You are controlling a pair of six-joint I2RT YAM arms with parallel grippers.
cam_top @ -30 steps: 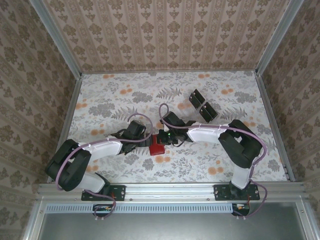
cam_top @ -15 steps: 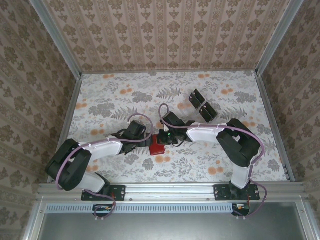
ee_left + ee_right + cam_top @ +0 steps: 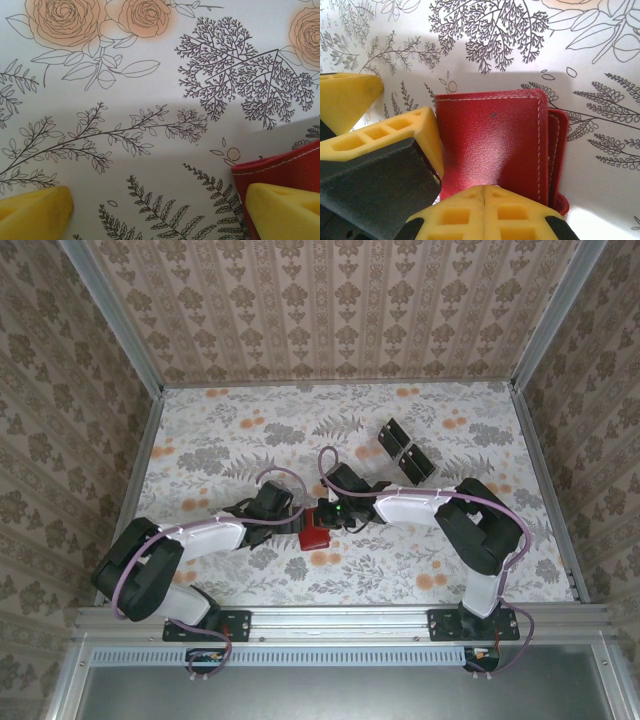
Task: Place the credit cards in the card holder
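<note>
Red card holder (image 3: 492,145) lies flat on the floral table (image 3: 220,440), near centre, between the two wrists, with its stitched edge and tab side away from the left arm. Right gripper (image 3: 484,210) has its fingertips pressed together on the holder's far part. It may be pinching a leather layer or just pressing down; I can't tell. Left gripper (image 3: 155,207) is spread wide and holds nothing, with one finger at the holder's corner and the other on bare table. Credit cards (image 3: 416,464) sit well apart, beyond and right of the holder, dark, in a row running diagonally from far-left to near-right. They lie on the right arm's side, so the right arm looks nearer for the fetch.
</note>
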